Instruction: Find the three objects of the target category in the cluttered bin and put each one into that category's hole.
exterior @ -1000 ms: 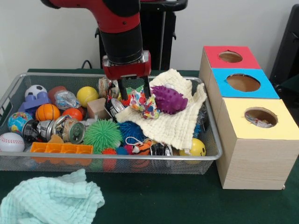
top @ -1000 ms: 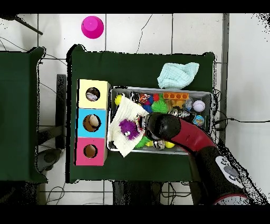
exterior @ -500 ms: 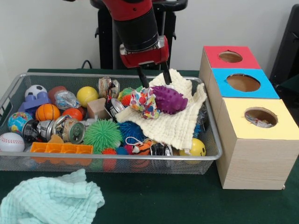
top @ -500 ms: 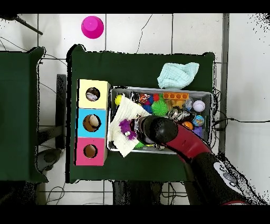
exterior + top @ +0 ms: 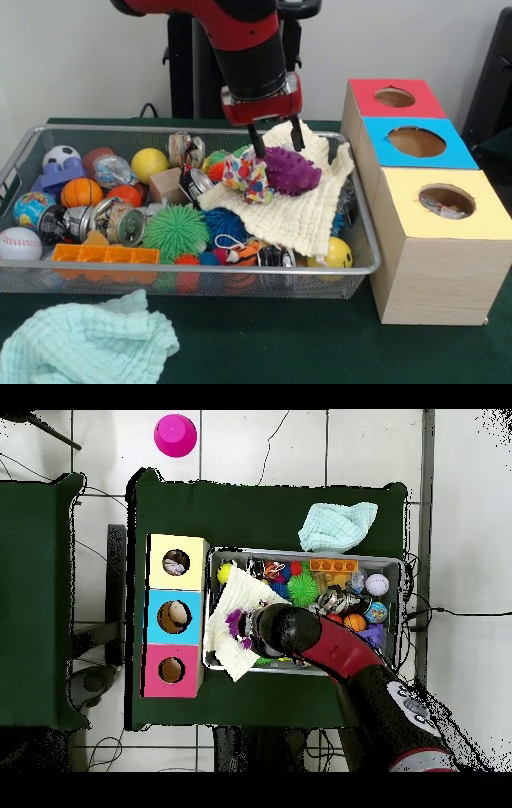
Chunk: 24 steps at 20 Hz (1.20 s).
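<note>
My gripper hangs open just above the back of a purple spiky toy, with nothing between its fingers. The toy lies on a cream cloth spread over the right part of the wire bin. A colourful patterned soft toy rests against the purple one's left side. In the overhead view the arm covers the gripper, and only part of the purple toy shows at its left on the cream cloth.
Three boxes with holes stand right of the bin: red, blue, yellow. The bin's left holds several balls, cans, a green spiky ball and an orange brick. A mint cloth lies in front.
The gripper rose off the colourful patterned toy, shifted right in the front view and now hangs over the purple spiky toy. The objects in the bin have not moved.
</note>
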Each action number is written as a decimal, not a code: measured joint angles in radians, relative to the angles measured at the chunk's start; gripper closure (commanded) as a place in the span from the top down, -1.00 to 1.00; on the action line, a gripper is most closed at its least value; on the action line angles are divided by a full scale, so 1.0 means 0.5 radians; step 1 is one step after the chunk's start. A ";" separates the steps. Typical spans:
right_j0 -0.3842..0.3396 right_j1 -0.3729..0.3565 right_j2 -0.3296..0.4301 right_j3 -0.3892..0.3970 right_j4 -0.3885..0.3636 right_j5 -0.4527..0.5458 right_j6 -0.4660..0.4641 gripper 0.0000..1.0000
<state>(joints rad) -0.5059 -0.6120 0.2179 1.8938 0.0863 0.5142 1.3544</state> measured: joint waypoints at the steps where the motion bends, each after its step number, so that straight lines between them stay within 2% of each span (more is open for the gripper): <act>1: 0.002 0.008 -0.001 -0.004 -0.007 0.000 0.000 1.00; 11: 0.003 0.160 -0.029 -0.087 -0.169 -0.022 0.000 1.00; 24: 0.005 0.173 -0.035 -0.175 -0.295 -0.021 0.000 1.00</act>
<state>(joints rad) -0.5036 -0.5253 0.2002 1.8064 -0.0610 0.5035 1.3544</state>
